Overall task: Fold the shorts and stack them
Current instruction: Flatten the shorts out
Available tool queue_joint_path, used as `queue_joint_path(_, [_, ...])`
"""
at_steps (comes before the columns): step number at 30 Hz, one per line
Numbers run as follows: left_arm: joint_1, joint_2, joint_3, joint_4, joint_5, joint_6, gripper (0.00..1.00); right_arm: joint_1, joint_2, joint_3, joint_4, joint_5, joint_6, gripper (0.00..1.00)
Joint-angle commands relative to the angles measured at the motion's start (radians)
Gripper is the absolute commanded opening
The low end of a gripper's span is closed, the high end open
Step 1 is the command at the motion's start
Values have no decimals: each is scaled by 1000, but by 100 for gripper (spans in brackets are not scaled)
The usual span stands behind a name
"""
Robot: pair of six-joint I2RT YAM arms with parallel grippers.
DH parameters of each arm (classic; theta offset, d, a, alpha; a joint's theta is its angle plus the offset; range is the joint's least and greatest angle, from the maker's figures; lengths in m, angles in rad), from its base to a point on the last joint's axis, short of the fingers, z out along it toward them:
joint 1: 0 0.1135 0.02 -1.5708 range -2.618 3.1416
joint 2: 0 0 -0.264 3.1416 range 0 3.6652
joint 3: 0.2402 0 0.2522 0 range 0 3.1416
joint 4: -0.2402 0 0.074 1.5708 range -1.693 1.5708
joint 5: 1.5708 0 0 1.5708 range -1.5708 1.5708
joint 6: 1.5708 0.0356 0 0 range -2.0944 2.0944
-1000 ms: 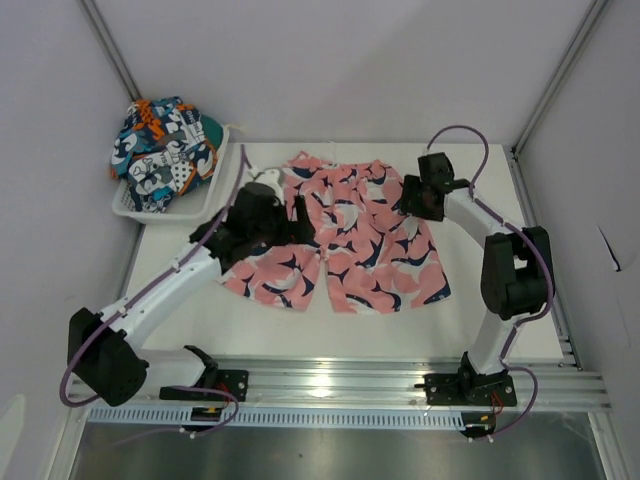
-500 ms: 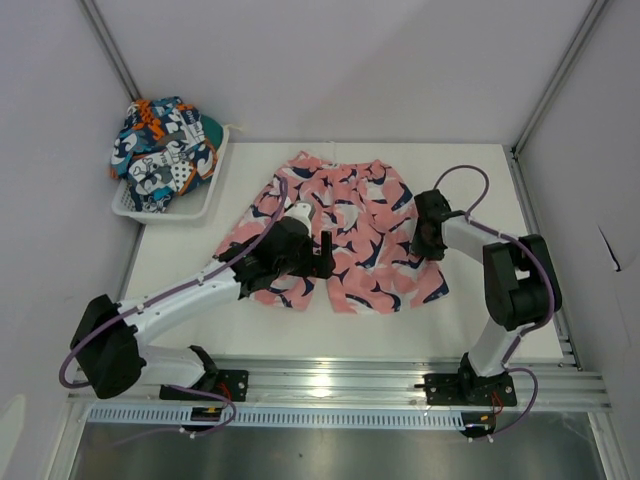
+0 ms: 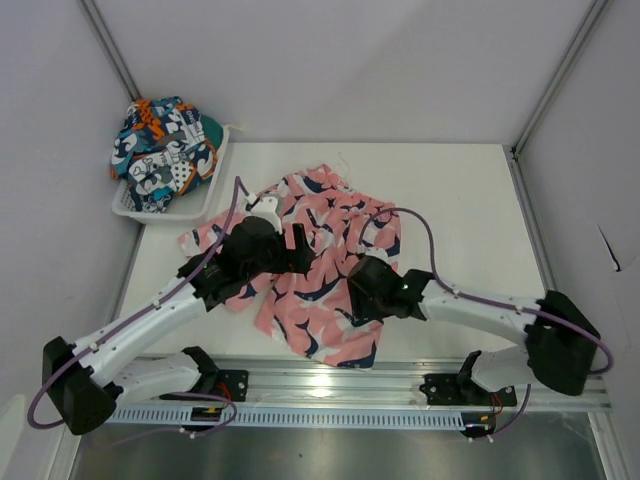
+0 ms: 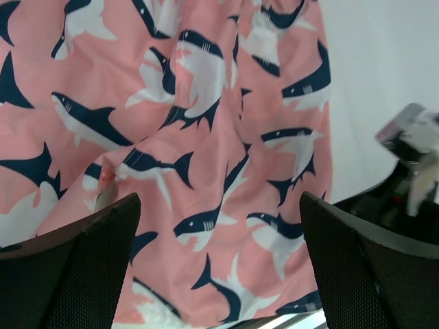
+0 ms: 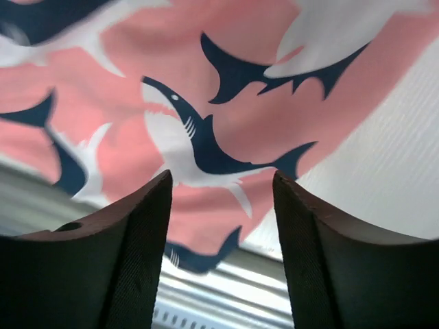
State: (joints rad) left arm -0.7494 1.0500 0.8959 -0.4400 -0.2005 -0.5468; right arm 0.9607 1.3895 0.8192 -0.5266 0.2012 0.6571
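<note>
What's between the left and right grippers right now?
Only rumpled fabric of the pink shark-print shorts lies between the left gripper and the right gripper. The top external view shows it.

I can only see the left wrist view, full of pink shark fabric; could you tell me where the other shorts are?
Observer: The patchwork shorts sit bunched in a white basket at the far left corner of the table.
Operator: Thanks. Is the right hand holding anything?
Observer: No, the right hand is open, over the near part of the pink shorts.
Operator: Do they lie flat?
Observer: No, they are rumpled and skewed.
</note>
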Motion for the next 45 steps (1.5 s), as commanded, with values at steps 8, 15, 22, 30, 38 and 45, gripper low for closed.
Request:
queue_joint_path(8, [-119,-21,-11,-34,39,22,99,-499,-98,227,-49,-144,-191,63])
queue_joint_path(15, [-388,54,-46,10,-108,-61,99,-660,205,385,86,-278,-274,50])
queue_joint_path(22, [-568,282,37,-8,-249,-172,98,-669,442,629,88,-230,-316,45])
queue_joint_path(30, [-628,521,158,-2,-266,-229,88,-686,618,799,77,-204,-349,45])
queue_joint_path(38, [-669,602,216,20,-229,-232,88,-686,697,819,86,-201,-363,46])
queue_joint_path(45, [-708,671,290,9,-208,-232,88,-686,753,825,102,-169,-364,44])
